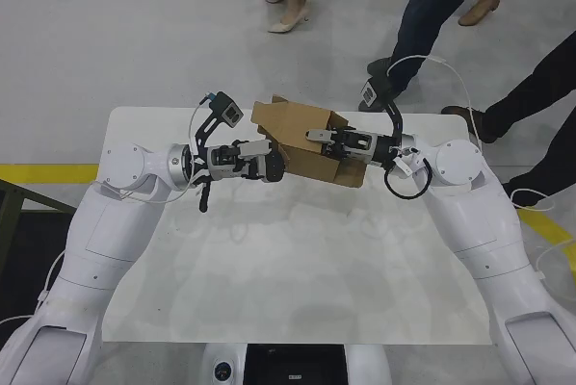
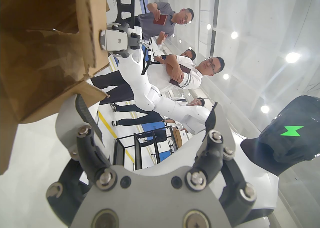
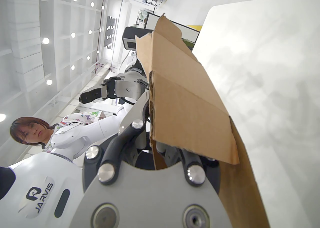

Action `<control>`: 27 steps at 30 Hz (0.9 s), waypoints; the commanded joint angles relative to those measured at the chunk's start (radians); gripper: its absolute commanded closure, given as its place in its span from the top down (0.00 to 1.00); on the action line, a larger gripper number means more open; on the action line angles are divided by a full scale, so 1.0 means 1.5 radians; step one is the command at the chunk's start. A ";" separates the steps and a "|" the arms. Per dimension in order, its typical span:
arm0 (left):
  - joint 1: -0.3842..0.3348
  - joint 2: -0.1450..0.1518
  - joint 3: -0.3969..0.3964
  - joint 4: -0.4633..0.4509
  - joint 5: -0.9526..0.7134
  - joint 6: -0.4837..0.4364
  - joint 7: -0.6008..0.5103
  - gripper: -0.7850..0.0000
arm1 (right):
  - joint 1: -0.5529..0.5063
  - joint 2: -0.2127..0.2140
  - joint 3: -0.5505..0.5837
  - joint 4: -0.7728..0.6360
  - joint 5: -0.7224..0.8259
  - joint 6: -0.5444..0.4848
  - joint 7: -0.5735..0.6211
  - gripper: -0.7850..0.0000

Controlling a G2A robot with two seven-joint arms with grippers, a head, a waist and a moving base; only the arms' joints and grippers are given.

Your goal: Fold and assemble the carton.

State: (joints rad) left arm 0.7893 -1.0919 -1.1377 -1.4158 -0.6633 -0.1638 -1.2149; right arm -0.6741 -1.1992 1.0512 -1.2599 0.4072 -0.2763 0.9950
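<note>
Above the far half of the white table, the carton hangs clear of the surface between the two arms. It is a brown cardboard box, partly opened, with loose flaps at both ends.

Top view: the left gripper meets the carton's near left edge. The right gripper lies across its upper panel from the opposite side.

Left wrist view: the left gripper's fingers are spread wide with nothing between them. One fingertip sits just beside a lower flap of the carton; whether they touch cannot be told. This view alone reveals the carton's shaded interior, the fluted cut edge of its corrugated wall and the ribbed dark pads on the metal fingers. The right gripper appears farther off, pressed against that wall.

Right wrist view: the right gripper pinches one flat carton panel, with one silver finger on the panel's near face and the other hidden behind the board. Creased fold lines and a ragged torn edge show here too, with the smooth tabletop beyond.
</note>
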 commanded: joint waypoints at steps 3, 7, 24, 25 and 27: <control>0.003 -0.001 0.002 -0.002 0.000 0.002 -0.003 1.00 | -0.003 0.000 0.002 -0.007 -0.006 -0.001 -0.009 0.00; 0.005 -0.002 0.004 0.004 -0.003 0.003 -0.003 1.00 | -0.006 -0.002 -0.001 -0.018 0.000 0.002 -0.004 0.00; -0.009 -0.006 0.007 0.027 -0.008 -0.003 -0.009 1.00 | -0.007 -0.010 -0.022 -0.019 0.013 0.012 0.010 0.00; -0.008 -0.006 0.006 0.027 -0.008 -0.004 -0.010 1.00 | -0.006 -0.010 -0.020 -0.016 0.013 0.010 0.009 0.00; -0.005 -0.006 0.004 0.029 -0.007 -0.004 -0.010 1.00 | -0.004 -0.010 -0.015 -0.010 0.013 0.009 0.010 0.00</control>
State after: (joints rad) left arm 0.7792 -1.1014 -1.1297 -1.3739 -0.6749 -0.1696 -1.2296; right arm -0.6823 -1.2143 1.0236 -1.2812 0.4266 -0.2619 1.0086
